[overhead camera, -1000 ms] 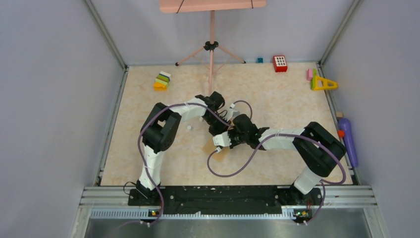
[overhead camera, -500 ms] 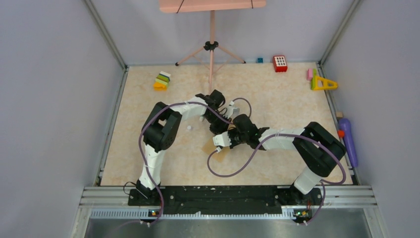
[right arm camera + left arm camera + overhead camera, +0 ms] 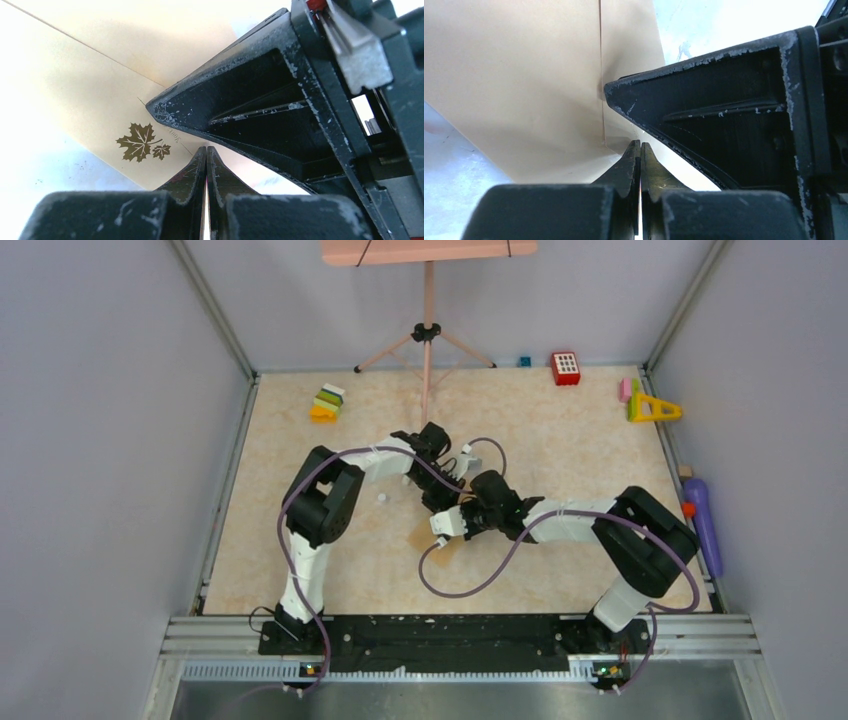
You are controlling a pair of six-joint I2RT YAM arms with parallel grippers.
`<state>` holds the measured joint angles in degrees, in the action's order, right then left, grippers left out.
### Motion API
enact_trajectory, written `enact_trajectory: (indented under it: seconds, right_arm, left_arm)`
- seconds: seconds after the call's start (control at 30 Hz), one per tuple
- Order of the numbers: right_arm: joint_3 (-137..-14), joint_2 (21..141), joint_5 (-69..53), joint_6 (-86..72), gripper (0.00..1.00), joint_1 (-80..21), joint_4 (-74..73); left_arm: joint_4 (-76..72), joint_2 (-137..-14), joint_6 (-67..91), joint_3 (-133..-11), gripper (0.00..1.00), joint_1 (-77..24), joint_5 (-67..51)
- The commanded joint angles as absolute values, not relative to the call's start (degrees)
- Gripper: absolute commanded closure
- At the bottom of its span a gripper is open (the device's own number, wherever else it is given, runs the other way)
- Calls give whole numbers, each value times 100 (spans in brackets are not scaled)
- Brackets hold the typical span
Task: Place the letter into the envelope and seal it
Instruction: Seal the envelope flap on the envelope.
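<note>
Both my left claw (image 3: 640, 146) and right claw (image 3: 206, 148) are clenched, tips at the edges of the brown envelope (image 3: 524, 90) on the table (image 3: 560, 440) between the arms; it looks light, floppy and easily creased, so I'd pinch an edge, never the face.

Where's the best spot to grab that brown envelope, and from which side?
Likely its free edge near the maple-leaf mark: the envelope lies flat on the table, so come in low from the side and pinch the edge, not the face.

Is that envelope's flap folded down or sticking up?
Folded down: on the envelope, the flap edge lies flat against the face. Sealed? Cannot tell.
</note>
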<state>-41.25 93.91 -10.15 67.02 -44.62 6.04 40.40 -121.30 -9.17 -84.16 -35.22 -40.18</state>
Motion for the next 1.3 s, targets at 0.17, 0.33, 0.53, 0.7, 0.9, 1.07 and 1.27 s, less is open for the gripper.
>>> enact_trajectory:
  seconds: [0.17, 0.33, 0.53, 0.7, 0.9, 1.07, 1.27]
  right_arm:
    - [-3979, 9310, -1331, 6479, 100, -4559, -39]
    - [-4076, 9155, -1621, 6239, 100, -4632, -169]
    - [-4052, 9187, -1574, 6212, 100, -4941, -138]
    - [-4100, 9421, -1378, 6235, 100, -5061, -54]
    - [-3975, 9452, -1023, 6318, 100, -5014, 76]
    - [-3955, 9355, -1013, 6304, 100, -4716, 172]
    - [-3942, 9393, -932, 6320, 100, -4415, 342]
  left_arm:
    - [4011, -12041, -1353, -8038, 100, -3515, -3722]
    - [3884, -12117, -1191, -8068, 100, -3516, -3689]
    - [3808, -12163, -1102, -8072, 100, -3513, -3728]
    - [3790, -12137, -1104, -8028, 100, -3512, -3768]
    - [3753, -12128, -1099, -7985, 100, -3523, -3790]
    - [3784, -12138, -1149, -7968, 100, -3554, -3712]
    - [3796, -12129, -1158, -7967, 100, -3606, -3590]
